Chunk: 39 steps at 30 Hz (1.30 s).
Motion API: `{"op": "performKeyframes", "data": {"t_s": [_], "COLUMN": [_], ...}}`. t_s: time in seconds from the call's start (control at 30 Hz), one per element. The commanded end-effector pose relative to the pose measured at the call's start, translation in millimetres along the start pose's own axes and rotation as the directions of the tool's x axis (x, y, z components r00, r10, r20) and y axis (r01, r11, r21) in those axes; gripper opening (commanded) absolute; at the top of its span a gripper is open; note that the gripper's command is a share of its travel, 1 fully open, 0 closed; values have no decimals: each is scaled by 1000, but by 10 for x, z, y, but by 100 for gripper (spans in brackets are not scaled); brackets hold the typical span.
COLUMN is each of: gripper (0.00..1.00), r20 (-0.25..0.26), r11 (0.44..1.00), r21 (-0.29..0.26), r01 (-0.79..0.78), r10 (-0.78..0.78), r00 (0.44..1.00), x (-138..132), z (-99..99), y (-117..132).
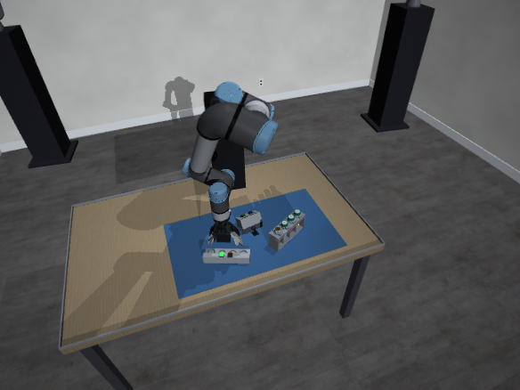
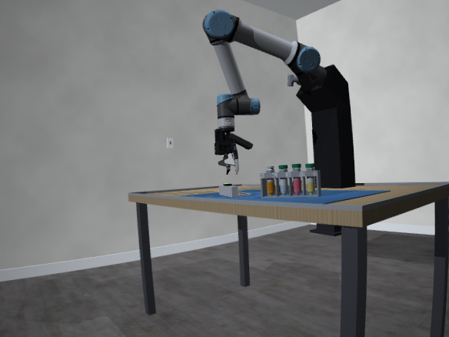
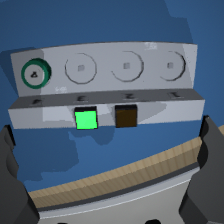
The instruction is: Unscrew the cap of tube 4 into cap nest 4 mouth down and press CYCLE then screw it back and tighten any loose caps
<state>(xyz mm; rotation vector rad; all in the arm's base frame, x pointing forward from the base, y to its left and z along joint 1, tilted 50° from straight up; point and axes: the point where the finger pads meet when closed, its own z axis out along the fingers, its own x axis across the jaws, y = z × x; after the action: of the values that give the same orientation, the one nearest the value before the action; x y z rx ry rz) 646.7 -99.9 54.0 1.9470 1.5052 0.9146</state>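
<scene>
The cap tray (image 1: 240,259) (image 2: 233,191) (image 3: 107,52) has its green lamp (image 1: 222,254) (image 3: 86,119) lit and its amber lamp (image 1: 230,255) (image 3: 126,116) dark. The green cap (image 1: 211,251) (image 3: 36,74) sits in cap nest 4, dot side up, and looks flat; the other three nests are empty. The decapping station (image 1: 274,241) holds tube 4 (image 2: 271,186) without a cap. Tubes 1 to 3 wear green caps (image 2: 283,167) (image 2: 296,165) (image 2: 310,165); whether one stands higher I cannot tell. My gripper (image 1: 226,243) (image 2: 232,172) (image 3: 105,122) is open and empty above the tray.
The key housing (image 1: 250,223), with the green READY key (image 1: 243,215) and blue CYCLE key (image 1: 250,213), stands between tray and station, towards the arm's base. All stand on the blue mat (image 1: 189,267) on the wooden table (image 1: 102,249).
</scene>
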Motion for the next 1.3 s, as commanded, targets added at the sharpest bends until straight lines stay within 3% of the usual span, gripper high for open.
{"op": "performKeyframes", "data": {"t_s": [0.0, 0.67, 0.7, 1.0, 1.13, 1.27], "gripper": [100, 100, 29, 29, 29, 29], "r20": [0, 0, 0, 0, 0, 0], "r11": [1000, 1000, 1000, 1000, 1000, 1000], "r21": [-1, -1, -1, -1, -1, -1], "r01": [0, 0, 0, 0, 0, 0], "r10": [0, 0, 0, 0, 0, 0], "r00": [1000, 1000, 1000, 1000, 1000, 1000], "x": [0, 0, -59, -531, -590, -787], "z": [-3, -3, -60, -519, -576, -767], "y": [5, 5, -8, -113, -126, -170]}}
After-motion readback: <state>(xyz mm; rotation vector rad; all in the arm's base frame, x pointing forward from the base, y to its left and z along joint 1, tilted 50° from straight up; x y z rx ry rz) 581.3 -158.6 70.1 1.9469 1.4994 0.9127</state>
